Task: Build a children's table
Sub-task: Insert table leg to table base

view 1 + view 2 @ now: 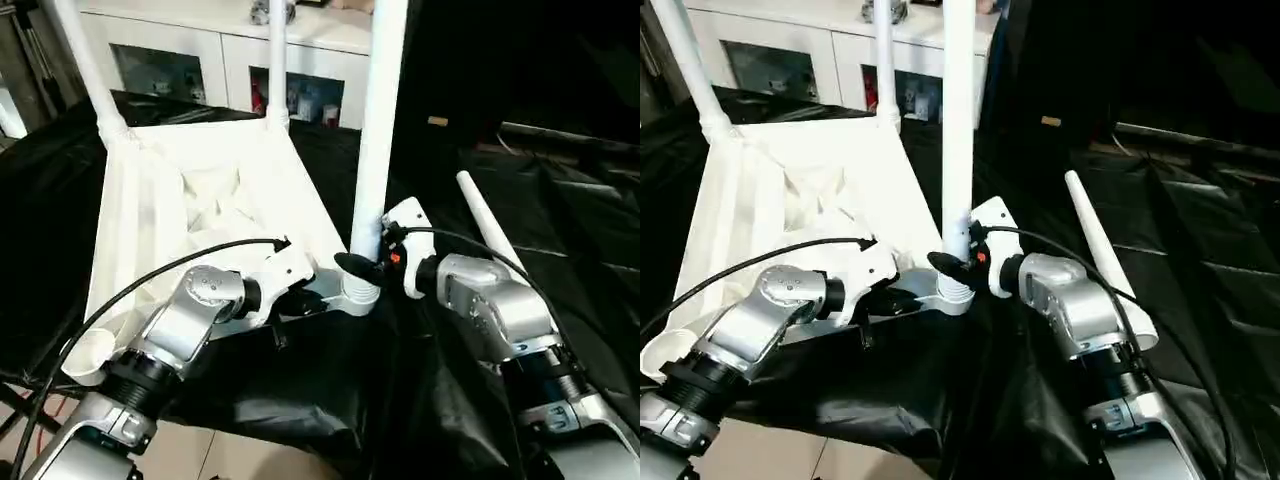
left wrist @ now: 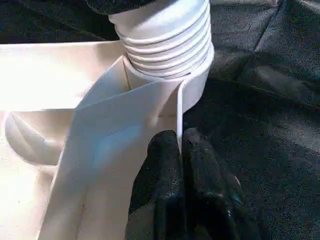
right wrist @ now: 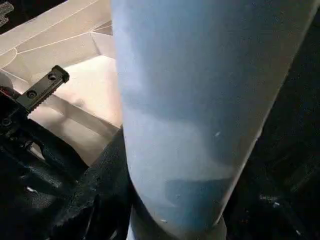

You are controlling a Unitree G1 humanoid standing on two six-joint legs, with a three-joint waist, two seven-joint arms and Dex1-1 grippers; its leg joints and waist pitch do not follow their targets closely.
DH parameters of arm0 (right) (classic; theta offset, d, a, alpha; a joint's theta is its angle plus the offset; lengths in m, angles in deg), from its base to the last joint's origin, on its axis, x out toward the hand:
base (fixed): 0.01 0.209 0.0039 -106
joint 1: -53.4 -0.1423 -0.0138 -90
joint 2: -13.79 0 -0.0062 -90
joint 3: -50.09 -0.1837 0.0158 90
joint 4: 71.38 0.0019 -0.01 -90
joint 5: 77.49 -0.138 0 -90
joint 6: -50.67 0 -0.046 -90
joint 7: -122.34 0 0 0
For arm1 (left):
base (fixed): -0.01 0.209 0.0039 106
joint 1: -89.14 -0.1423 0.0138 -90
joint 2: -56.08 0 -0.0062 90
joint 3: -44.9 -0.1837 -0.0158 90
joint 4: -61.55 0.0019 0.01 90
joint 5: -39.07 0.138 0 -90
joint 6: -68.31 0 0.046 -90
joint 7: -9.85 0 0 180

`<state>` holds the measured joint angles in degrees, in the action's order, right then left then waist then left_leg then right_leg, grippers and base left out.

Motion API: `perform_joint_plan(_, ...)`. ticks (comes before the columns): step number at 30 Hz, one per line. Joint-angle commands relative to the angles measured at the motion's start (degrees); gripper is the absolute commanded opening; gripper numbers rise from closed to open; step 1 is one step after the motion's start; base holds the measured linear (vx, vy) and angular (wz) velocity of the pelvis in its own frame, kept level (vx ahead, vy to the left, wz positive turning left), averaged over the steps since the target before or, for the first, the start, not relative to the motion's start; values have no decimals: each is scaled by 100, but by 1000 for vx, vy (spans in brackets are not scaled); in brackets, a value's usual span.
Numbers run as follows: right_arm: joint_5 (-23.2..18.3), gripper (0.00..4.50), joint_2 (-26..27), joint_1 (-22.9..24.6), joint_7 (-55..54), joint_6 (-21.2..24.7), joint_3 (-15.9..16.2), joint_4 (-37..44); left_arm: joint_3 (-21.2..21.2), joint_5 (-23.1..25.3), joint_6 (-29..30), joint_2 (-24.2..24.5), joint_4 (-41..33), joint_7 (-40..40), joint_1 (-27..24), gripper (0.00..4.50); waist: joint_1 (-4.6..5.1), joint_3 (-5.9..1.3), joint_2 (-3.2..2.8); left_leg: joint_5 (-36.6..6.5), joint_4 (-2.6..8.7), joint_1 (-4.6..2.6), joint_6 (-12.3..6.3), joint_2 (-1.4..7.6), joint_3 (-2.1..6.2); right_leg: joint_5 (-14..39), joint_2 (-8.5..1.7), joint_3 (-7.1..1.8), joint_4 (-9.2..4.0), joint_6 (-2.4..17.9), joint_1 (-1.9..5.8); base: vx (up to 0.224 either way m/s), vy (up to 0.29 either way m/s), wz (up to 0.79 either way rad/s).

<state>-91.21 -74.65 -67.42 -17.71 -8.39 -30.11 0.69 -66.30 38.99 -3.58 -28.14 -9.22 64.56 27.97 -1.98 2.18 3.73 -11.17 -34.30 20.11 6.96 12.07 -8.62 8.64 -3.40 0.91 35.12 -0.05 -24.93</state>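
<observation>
While the left gripper (image 2: 181, 150) pinches the upturned tabletop (image 1: 200, 200) rim beside its corner socket (image 1: 358, 292), the right gripper (image 1: 368, 262), forearm angled inward, clasps the upright leg (image 1: 378, 130) seated there.

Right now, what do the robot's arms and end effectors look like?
Both forearms are silver metal cylinders with black ribbed collars. White housings carry the black-fingered left end effector and right end effector. A black cable loops along each arm; a small orange-red mark sits on the right housing.
</observation>
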Motion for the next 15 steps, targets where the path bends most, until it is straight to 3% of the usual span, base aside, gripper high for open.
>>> perform_joint_plan(1,46,191,5,58,37,101,24,-290,-76,26,-66,-35,65,35,-60,0,-30,-284,-55,-1673,428,53,-19,-40,-67,2961,-236,-75,-544,452,272,0,0,0)
perform_joint_plan(4,-39,191,39,60,91,117,-47,-348,-83,49,-77,-35,61,23,-67,0,-17,-284,-31,-1732,428,55,-15,-42,-64,3081,-235,-66,-567,405,270,0,0,0)
perform_joint_plan(5,-67,191,37,69,131,101,-70,-358,-90,32,-68,-22,33,73,-75,0,-26,-281,-74,-1748,432,48,-9,-41,-57,3072,-234,-69,-567,410,262,0,0,0)
perform_joint_plan(7,-98,191,35,79,173,83,-97,-368,-98,12,-56,-6,0,135,-84,0,-19,-287,-49,-1754,433,52,-21,-39,-59,3040,-233,-67,-568,424,270,0,0,0)
perform_joint_plan(8,-185,191,33,95,231,-63,-241,-460,-82,-21,-35,23,-65,213,-74,0,-20,-291,-92,-1773,436,42,-13,-33,-61,2936,-234,-73,-573,469,263,0,0,0)
perform_joint_plan(13,-361,191,36,236,374,-246,-476,-580,-49,-72,-43,59,-109,314,-42,0,-27,-311,-115,-1693,445,50,-22,-21,-71,2307,-223,-83,-508,752,303,0,0,0)
perform_joint_plan(15,-484,191,132,413,307,-463,-739,-731,9,-123,25,59,-168,331,-27,0,-32,-308,-185,-1706,448,42,-8,-22,-72,2169,-222,-87,-502,841,307,0,0,0)
